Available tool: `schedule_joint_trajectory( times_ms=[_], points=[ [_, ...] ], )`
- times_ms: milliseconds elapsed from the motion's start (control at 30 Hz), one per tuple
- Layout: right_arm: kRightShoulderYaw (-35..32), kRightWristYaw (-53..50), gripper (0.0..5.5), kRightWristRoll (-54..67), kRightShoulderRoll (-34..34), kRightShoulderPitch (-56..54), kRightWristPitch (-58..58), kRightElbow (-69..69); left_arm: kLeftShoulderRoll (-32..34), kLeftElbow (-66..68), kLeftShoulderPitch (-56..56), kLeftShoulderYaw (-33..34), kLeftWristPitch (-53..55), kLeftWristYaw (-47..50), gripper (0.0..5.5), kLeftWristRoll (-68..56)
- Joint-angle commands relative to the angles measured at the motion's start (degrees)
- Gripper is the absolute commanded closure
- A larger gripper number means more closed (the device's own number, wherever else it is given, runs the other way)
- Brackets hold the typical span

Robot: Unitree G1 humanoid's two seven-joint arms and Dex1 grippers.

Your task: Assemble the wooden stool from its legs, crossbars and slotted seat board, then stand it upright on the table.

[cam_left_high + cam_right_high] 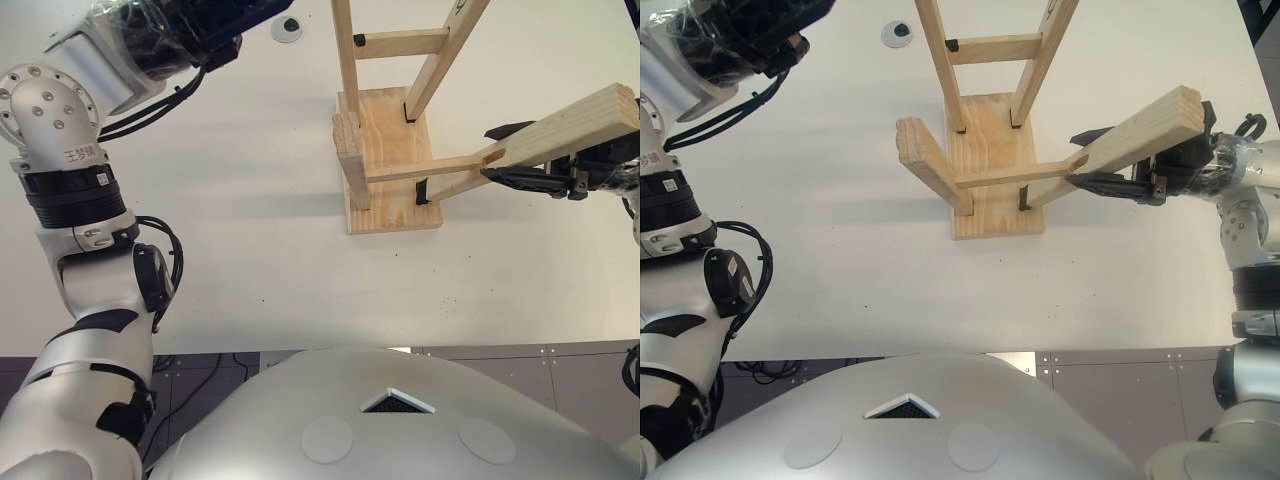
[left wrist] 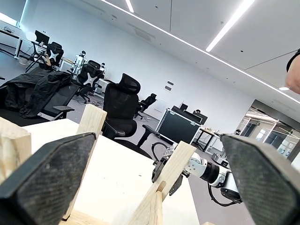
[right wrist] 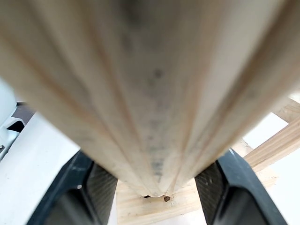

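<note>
Seat board (image 1: 385, 205) flat on table (image 1: 230, 260), ahead of me, slightly right of centre. Three legs stand on it. Far left leg (image 1: 346, 50) and far right leg (image 1: 445, 55) joined by far crossbar (image 1: 400, 43). Near left leg (image 1: 352, 160) and near right leg (image 1: 560, 125) joined by near crossbar (image 1: 425, 168). My right gripper (image 1: 487, 153) right of board, one finger each side of near right leg. My left gripper (image 2: 154, 178) above table, far left of stool, fingers spread, legs beyond them. Cable port (image 1: 286, 28) on table, behind and left of board.

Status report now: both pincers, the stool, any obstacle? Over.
Left pincer open, empty. Right pincer shut on tilted near leg, over seat board. Far legs stand in board. Nothing in the way.
</note>
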Motion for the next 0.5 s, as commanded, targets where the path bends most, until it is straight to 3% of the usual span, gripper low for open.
schedule_joint_trajectory(
  times_ms=[33,500],
  points=[
    [15.19,-5.73,3.44,-26.99,-4.03,15.93,2.17,3.74,-0.12,0.81,-1.38,-0.5,2.86,0.89,0.59,-0.6],
    [15.56,-3.98,3.44,-26.26,-4.39,8.44,2.96,15.58,-0.56,2.0,-1.94,-0.35,3.94,0.75,0.59,-0.93]
  ],
)
